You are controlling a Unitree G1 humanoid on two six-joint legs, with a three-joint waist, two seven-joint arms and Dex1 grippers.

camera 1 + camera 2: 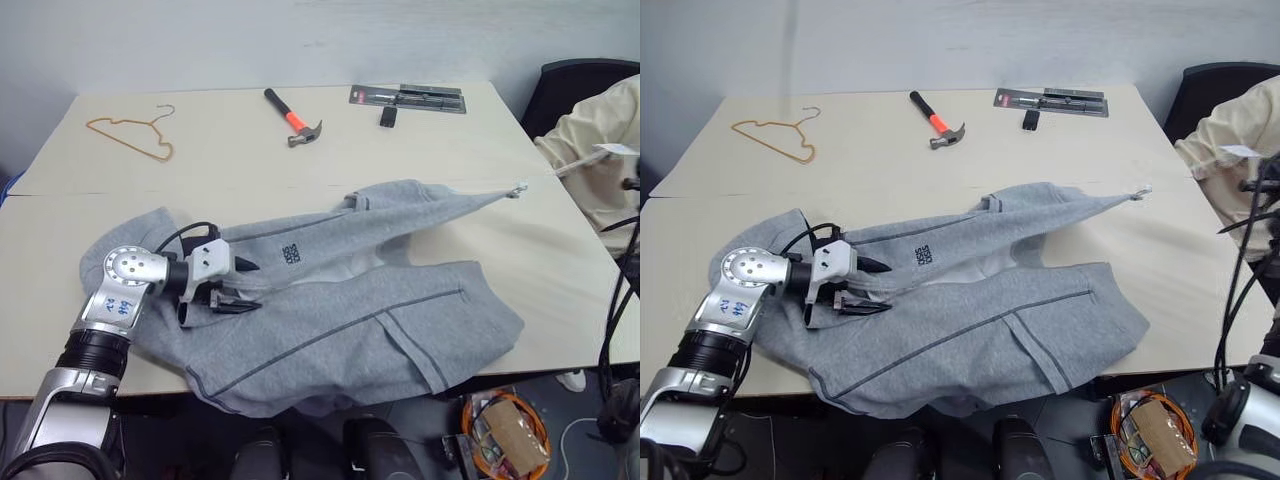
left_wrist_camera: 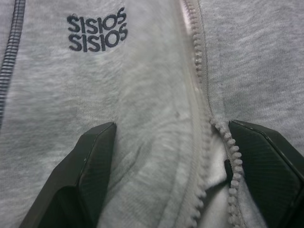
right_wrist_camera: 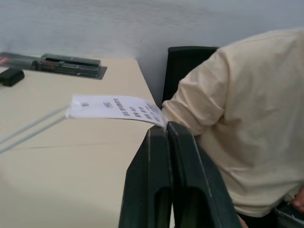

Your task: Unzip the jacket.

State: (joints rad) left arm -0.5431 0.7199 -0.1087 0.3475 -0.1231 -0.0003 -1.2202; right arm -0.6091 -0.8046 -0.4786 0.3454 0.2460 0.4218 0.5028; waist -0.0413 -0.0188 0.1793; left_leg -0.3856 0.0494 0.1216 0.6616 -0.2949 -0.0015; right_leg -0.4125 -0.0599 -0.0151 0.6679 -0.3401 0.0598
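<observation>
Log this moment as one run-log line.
task: unzip jacket | left hand: open, over zipper near chest logo | right hand: shut on hang tag, pulled toward table edge | zipper: fully open

Lab or workshop: worktable (image 1: 300,170), hammer (image 1: 292,122), floor cables (image 1: 505,425).

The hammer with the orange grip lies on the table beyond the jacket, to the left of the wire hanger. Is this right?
Not quite: the hammer lies to the right of the wire hanger, as the left eye view shows. It does lie on the table beyond the jacket.
</observation>
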